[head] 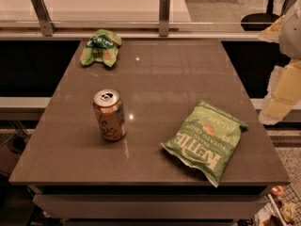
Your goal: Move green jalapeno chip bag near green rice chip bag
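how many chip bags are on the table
2. The green rice chip bag lies at the far left of the table; the green jalapeno chip bag lies flat at the near right. The tool hangs off the table's right edge. None seem hidden.

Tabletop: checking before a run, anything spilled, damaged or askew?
Nothing spilled. The can stands upright; green rice chip bag crumpled, far left; green jalapeno chip bag flat, lettering upside down; gripper at far right.

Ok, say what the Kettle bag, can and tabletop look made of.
Green jalapeno chip bag: probably thin plastic film, creased, glossy. Can: metal, likely aluminium, shiny lid with tab. Tabletop: smooth grey stone or laminate, reflecting lights. Gripper: pale, at the right edge.
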Motion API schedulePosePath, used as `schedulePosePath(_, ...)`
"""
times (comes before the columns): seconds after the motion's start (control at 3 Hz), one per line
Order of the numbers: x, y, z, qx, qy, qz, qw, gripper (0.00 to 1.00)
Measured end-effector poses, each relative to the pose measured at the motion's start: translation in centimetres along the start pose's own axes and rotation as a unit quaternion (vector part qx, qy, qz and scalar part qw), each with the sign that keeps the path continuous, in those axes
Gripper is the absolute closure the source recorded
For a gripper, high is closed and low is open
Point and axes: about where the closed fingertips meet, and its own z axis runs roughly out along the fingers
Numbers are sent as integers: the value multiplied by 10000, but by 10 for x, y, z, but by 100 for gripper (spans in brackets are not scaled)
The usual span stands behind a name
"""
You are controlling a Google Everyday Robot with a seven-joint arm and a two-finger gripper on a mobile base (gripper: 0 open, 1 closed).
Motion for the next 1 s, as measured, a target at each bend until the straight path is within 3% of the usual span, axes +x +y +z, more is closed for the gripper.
schedulePosePath(0.67,-5,3,11,-49,-90,49,9999,0)
schedulePosePath(1.0,-18,13,37,-169,1,205,9996,0)
